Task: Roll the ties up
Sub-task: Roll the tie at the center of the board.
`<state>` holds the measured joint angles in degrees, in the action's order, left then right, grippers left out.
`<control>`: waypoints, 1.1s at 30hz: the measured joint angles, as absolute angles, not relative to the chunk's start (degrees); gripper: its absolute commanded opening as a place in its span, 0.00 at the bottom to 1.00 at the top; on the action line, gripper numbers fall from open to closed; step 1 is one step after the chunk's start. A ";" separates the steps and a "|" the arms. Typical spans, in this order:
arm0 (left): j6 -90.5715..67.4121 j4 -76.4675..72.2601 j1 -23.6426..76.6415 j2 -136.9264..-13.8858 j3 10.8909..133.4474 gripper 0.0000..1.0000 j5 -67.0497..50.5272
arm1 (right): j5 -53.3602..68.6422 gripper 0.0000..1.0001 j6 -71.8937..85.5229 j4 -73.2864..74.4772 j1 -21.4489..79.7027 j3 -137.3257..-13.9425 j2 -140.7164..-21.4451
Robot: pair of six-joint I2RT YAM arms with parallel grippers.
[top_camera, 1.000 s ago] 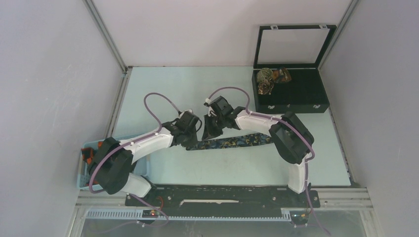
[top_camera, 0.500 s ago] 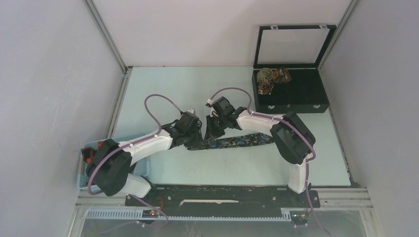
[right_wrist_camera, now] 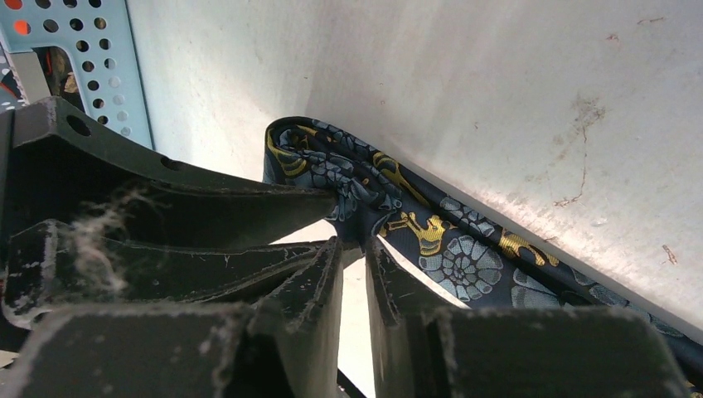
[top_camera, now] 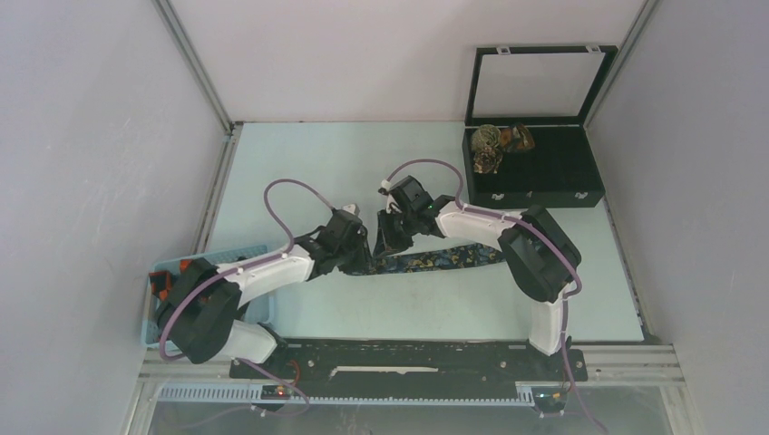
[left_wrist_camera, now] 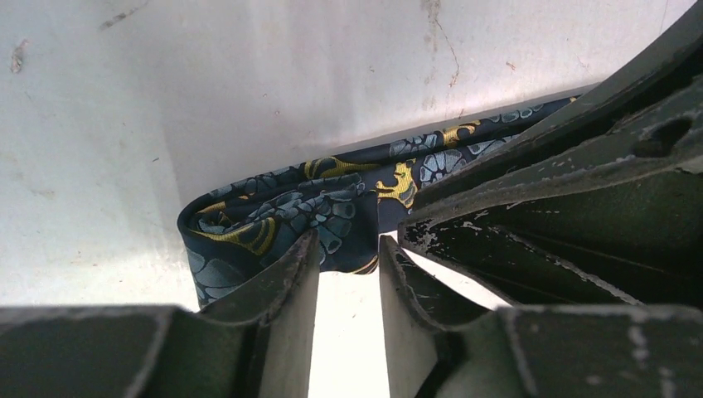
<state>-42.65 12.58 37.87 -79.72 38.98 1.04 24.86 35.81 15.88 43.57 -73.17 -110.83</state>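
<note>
A dark navy tie [top_camera: 435,259] with yellow and pale-blue figures lies flat across the middle of the table, its left end folded into a small loop [left_wrist_camera: 265,217]. My left gripper [top_camera: 361,259] is at that loop. In the left wrist view its jaws [left_wrist_camera: 350,242] are open, with the fold's edge just between the tips. My right gripper [top_camera: 386,245] comes down on the same end from behind. Its fingers [right_wrist_camera: 355,242] are parted by a narrow slit, the tips touching the fold [right_wrist_camera: 356,199]. The two grippers nearly touch.
A black case [top_camera: 553,181] with its lid up stands at the back right, with rolled ties [top_camera: 490,147] in its left corner. A light-blue perforated bin [top_camera: 263,313] holding orange and black items sits at the near left, partly under my left arm.
My left gripper has opened and moved slightly to the right. My right gripper, shut before, has parted a little. The tie has stayed in place.
</note>
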 measured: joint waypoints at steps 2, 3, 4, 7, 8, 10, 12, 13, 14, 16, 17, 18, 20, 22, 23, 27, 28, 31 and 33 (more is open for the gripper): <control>-42.65 12.10 37.87 -79.59 38.76 0.33 1.04 | 24.88 0.21 35.79 15.90 43.57 -73.17 -110.80; -42.68 11.81 37.87 -79.48 38.57 0.33 1.06 | 25.04 0.21 35.81 15.90 43.55 -73.17 -110.80; -42.68 11.57 37.87 -79.35 38.39 0.34 1.08 | 25.10 0.22 35.79 15.92 43.53 -73.17 -110.80; -42.94 11.38 37.87 -78.96 38.13 0.35 1.10 | 25.19 0.24 35.73 15.97 43.53 -73.17 -110.80; -42.98 11.25 37.85 -78.85 38.06 0.34 1.10 | 25.19 0.24 35.57 16.01 43.51 -73.17 -110.80; -43.07 10.98 37.87 -78.61 37.85 0.26 1.06 | 25.19 0.24 35.53 16.12 43.40 -73.17 -110.78; -43.27 10.50 37.85 -78.26 37.56 0.16 1.06 | 25.21 0.24 35.48 16.29 43.40 -73.17 -110.78; -43.18 10.39 37.85 -78.06 37.47 0.11 1.10 | 25.19 0.24 35.46 16.47 43.40 -73.17 -110.78; -43.18 10.26 37.87 -77.95 37.47 0.06 1.10 | 25.19 0.24 35.44 16.62 43.42 -73.17 -110.78; -43.31 9.87 37.87 -77.89 37.47 0.00 1.10 | 25.19 0.24 35.35 16.91 43.53 -73.17 -110.78; -43.29 9.69 37.87 -77.89 37.47 0.00 1.10 | 25.19 0.24 35.33 17.04 43.59 -73.17 -110.78; -43.18 9.56 37.87 -77.89 37.47 0.00 1.10 | 25.19 0.24 35.33 17.10 43.68 -73.17 -110.78; -43.13 9.41 37.87 -77.89 37.47 0.00 1.13 | 25.19 0.23 35.33 17.28 43.92 -73.17 -110.78; -43.13 9.28 37.87 -77.89 37.43 0.00 1.15 | 25.19 0.23 35.35 17.43 44.16 -73.17 -110.78; -43.16 9.17 37.87 -77.89 37.39 0.00 1.17 | 25.19 0.23 35.35 17.47 44.27 -73.17 -110.78; -43.13 9.06 37.87 -77.87 37.23 0.00 1.19 | 25.19 0.23 35.35 17.45 44.62 -73.17 -110.78; -43.13 9.06 37.87 -77.82 37.23 0.00 1.19 | 25.19 0.23 35.35 17.45 44.71 -73.17 -110.78; -43.13 9.06 37.87 -77.45 37.23 0.00 1.23 | 25.19 0.23 35.35 17.41 44.88 -73.14 -110.85; -43.11 9.15 37.87 -77.21 37.21 0.00 1.30 | 25.21 0.23 35.35 17.37 44.97 -73.14 -111.13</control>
